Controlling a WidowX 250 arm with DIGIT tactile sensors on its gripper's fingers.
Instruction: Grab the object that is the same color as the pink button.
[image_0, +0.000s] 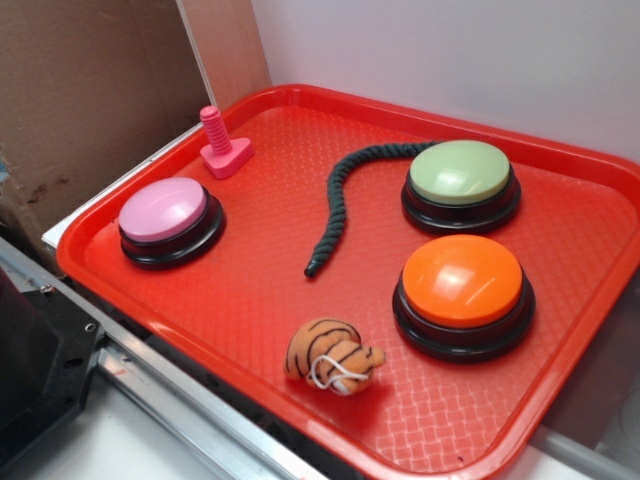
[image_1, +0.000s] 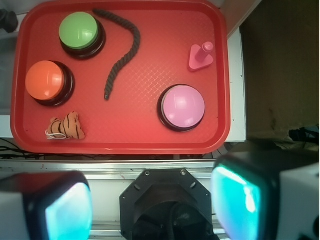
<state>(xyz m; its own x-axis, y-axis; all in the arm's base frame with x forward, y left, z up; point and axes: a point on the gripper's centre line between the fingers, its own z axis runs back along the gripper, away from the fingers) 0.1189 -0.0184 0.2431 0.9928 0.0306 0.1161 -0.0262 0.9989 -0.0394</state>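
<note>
A red tray (image_0: 300, 290) holds everything. The hot-pink toy bolt (image_0: 223, 147) stands upright near one tray corner, just beside the pink button (image_0: 165, 218) but apart from it. A dark twisted rope (image_0: 345, 195) curves across the middle, ending near the green button (image_0: 461, 183); the orange button (image_0: 463, 292) sits next to that, and a small striped tiger plush (image_0: 332, 355) lies near the tray's edge. In the wrist view the pincer (image_1: 152, 200) hangs back off the tray, fingers (image_1: 240, 197) spread wide, holding nothing.

I am seeing a hot-pink bolt (image_0: 224, 145), a pale pink button (image_0: 166, 215), green (image_0: 460, 176) and orange buttons (image_0: 463, 287), a dark rope (image_0: 345, 190), an orange-and-black striped tiger (image_0: 332, 355), all on a red tray (image_0: 250, 300).
</note>
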